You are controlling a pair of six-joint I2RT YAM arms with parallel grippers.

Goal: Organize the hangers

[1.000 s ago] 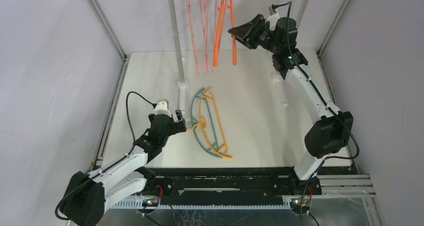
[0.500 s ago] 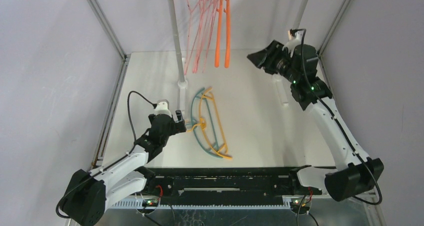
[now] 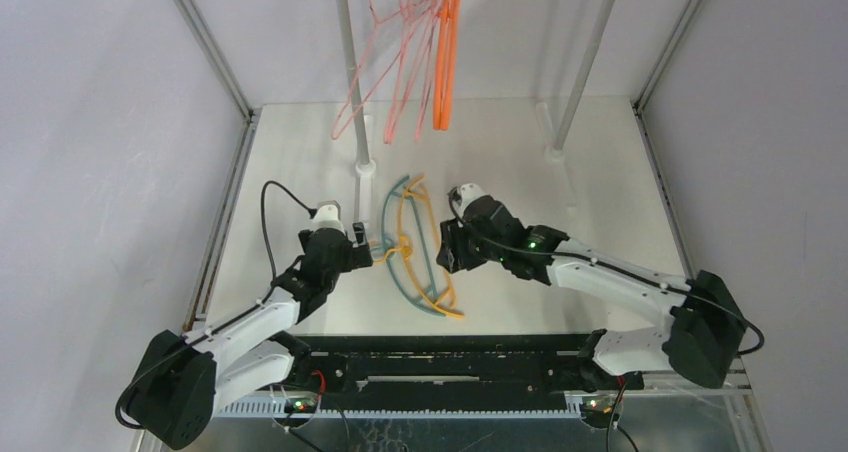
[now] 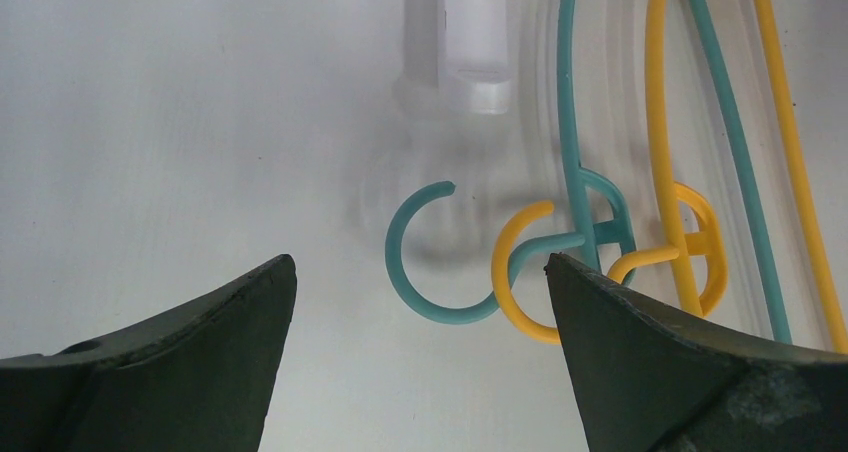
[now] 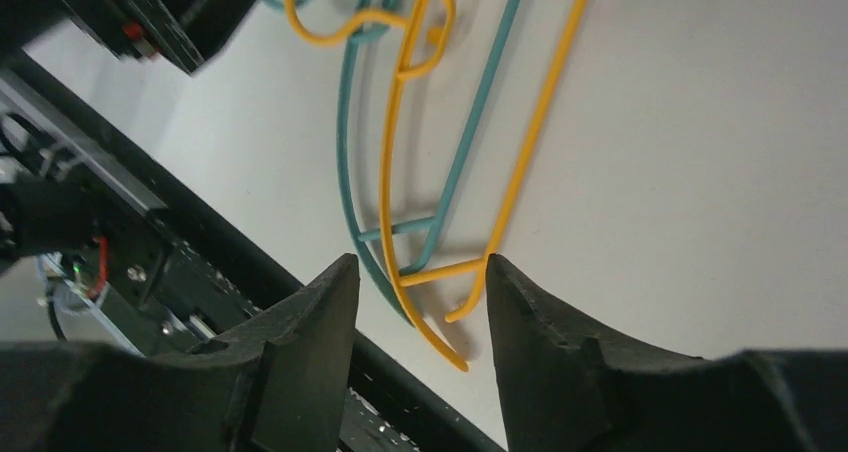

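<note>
Top view: two hangers lie flat on the table (image 3: pixel 610 187), near centre, just in front of the foot of the rack's (image 3: pixel 347 67) left pole. The teal hanger (image 4: pixel 568 92) and yellow hanger (image 4: pixel 657 122) overlap, stacked almost in register, hooks pointing toward the left arm. In the left wrist view the teal hook is the outer one and the yellow hook crosses it just beside the necks.

Left gripper (image 4: pixel 416 302): jaws wide apart, holding nothing. Both hooks show in the gap between the fingers. I cannot tell its height above the table.

Right gripper (image 5: pixel 418 267): jaws parted, empty. It sits low over the hangers' right side, toward the near end. The right wrist view shows the yellow hanger's end corner in the gap between the fingers; contact cannot be told.

On the rack: pink hangers (image 3: pixel 385 67) hang from the top bar and slant to the left, their outlines faint and blurred. Orange hangers (image 3: pixel 445 62) hang just beside them on the right, nearly straight down. None of the hanging ones touches either gripper. The right arm is well apart from the rack; the left gripper is close to the foot of its left pole.
</note>
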